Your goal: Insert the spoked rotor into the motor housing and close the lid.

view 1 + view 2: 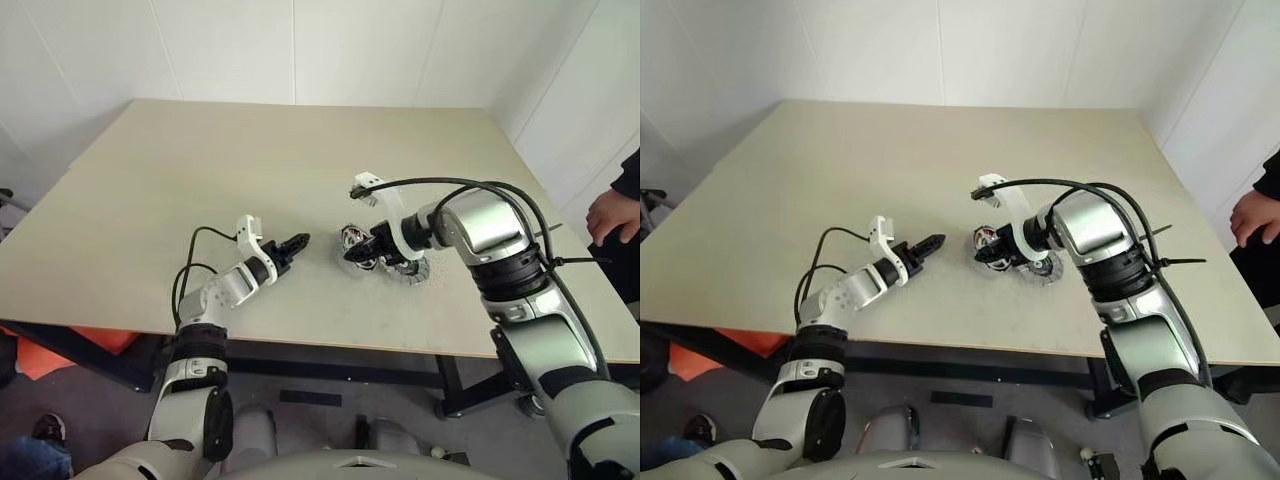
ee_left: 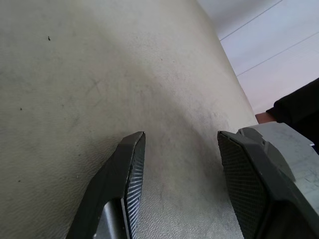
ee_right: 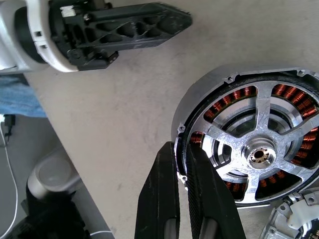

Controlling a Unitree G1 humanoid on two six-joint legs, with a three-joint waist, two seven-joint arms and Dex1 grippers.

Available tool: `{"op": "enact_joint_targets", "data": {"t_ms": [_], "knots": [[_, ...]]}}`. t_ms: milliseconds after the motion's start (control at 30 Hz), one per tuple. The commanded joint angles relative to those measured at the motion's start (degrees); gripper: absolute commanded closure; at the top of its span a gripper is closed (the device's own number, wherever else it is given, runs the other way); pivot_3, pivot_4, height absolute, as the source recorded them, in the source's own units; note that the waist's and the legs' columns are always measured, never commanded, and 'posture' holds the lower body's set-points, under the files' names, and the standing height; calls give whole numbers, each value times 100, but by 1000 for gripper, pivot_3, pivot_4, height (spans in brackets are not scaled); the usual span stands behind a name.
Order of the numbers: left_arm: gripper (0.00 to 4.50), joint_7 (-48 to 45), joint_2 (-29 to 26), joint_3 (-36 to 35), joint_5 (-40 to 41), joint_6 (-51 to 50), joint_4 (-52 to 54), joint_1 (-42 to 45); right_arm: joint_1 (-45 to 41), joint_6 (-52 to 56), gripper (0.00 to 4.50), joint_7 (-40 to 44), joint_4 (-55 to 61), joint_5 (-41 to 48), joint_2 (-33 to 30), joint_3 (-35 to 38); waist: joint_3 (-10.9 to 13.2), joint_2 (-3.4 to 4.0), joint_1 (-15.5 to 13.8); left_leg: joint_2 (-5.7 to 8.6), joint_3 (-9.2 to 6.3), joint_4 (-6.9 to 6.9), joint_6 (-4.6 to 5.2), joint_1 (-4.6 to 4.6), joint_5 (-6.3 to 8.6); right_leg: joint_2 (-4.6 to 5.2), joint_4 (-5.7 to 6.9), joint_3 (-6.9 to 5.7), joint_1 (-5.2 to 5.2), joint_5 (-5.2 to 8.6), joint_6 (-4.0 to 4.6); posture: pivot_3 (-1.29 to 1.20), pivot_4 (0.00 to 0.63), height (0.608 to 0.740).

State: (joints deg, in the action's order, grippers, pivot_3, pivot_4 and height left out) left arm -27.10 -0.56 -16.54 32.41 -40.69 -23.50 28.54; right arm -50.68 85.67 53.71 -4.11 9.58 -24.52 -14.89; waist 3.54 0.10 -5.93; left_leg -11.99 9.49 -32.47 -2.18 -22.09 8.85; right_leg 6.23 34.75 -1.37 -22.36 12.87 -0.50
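Two tools: right (image 3: 183,149) pinching motor housing (image 3: 249,149) rim, left (image 1: 297,243) agape.

motor housing (image 3: 259,154): cut by frame edge at 3 o'clock, rim at 7 o'clock behind right gripper (image 3: 182,164) fingers | lid (image 3: 294,224): only a corner at 5 o'clock, mostly cut off | head views: parts under right gripper too small to separate | person's hand (image 1: 612,215): cut at 3 o'clock edge

Head pair looks forward and down over the table (image 1: 200,180); both share its whole top; left wrist camera skims low along it; right wrist camera hangs close above the motor housing (image 3: 259,149).
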Motion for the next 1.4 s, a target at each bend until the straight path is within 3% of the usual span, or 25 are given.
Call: {"op": "enact_joint_targets", "data": {"t_ms": [33, 167, 333, 533, 700, 867, 967, 1233, 1267, 1400], "knots": [[2050, 142, -97, -30, 28, -38, 118, -115, -77, -76, 4466, -406, -50, 150, 127, 196, 0, 0, 5, 0, 0, 5, -5, 1, -3, -2, 0, 0, -2, 0, 0, 0, 0, 740], [2050, 183, -124, -25, 75, -37, 155, -126, 39, -27, 4466, -647, -94, 371, 238, 192, 0, 0, 4, -3, -2, 21, -30, 15, -18, -6, 2, -1, 1, 0, -1, 0, 0, 740], [2050, 198, -187, -30, 105, -16, 100, -77, 35, -60, 2961, -921, -88, 558, 314, 252, 0, 0, 13, -3, -3, 21, -34, 24, -20, -6, 4, 1, 8, -1, -3, 0, 0, 740], [2050, 144, -249, 17, 72, 79, -159, 95, -191, 146, 855, -1095, 212, 886, 277, 501, 0, 0, 8, -6, -4, 21, -39, 25, -23, -10, 8, 0, 7, -1, -3, 0, 0, 740], [2050, 88, -274, 59, 51, 127, -323, 243, -258, -555, 855, -1266, 523, 989, 268, 791, 0, 0, -21, -5, -5, 20, -44, 29, -26, -10, 11, 1, 10, -2, -4, 0, 0, 740], [2050, 16, -311, 108, 18, 153, -474, 403, 219, -1683, 855, -1513, 714, 827, 297, 764, -2, -3, -56, -4, -6, 20, -45, 33, -27, -8, 11, 0, 16, -2, -5, 0, 0, 740], [2050, -76, -381, 133, -29, 186, -633, 538, 757, -2348, 1455, -1606, 900, 705, 294, 564, -3, -5, -114, -5, -9, 19, -45, 33, -27, -9, 10, -3, 19, -2, -4, 0, 0, 740], [2050, -300, -601, 210, -169, 295, -1077, 843, 1426, -3492, 4276, -1817, 1006, 264, 289, 101, -3, -4, -119, -3, -10, 18, -44, 29, -27, -9, 11, -3, 14, -2, -5, 0, 0, 740], [2050, -322, -616, 224, -184, 303, -1113, 872, 1440, -3537, 4448, -1835, 974, 256, 308, 107, -3, -4, -119, -3, -10, 16, -44, 29, -27, -9, 12, -3, 15, -2, -5, 0, 0, 740], [2050, -364, -649, 256, -214, 309, -1187, 962, 1572, -3767, 4448, -1964, 625, 196, 439, 162, -3, -5, -120, -2, -12, 15, -44, 29, -27, -8, 12, -3, 19, -2, -4, 0, 0, 740]]}}
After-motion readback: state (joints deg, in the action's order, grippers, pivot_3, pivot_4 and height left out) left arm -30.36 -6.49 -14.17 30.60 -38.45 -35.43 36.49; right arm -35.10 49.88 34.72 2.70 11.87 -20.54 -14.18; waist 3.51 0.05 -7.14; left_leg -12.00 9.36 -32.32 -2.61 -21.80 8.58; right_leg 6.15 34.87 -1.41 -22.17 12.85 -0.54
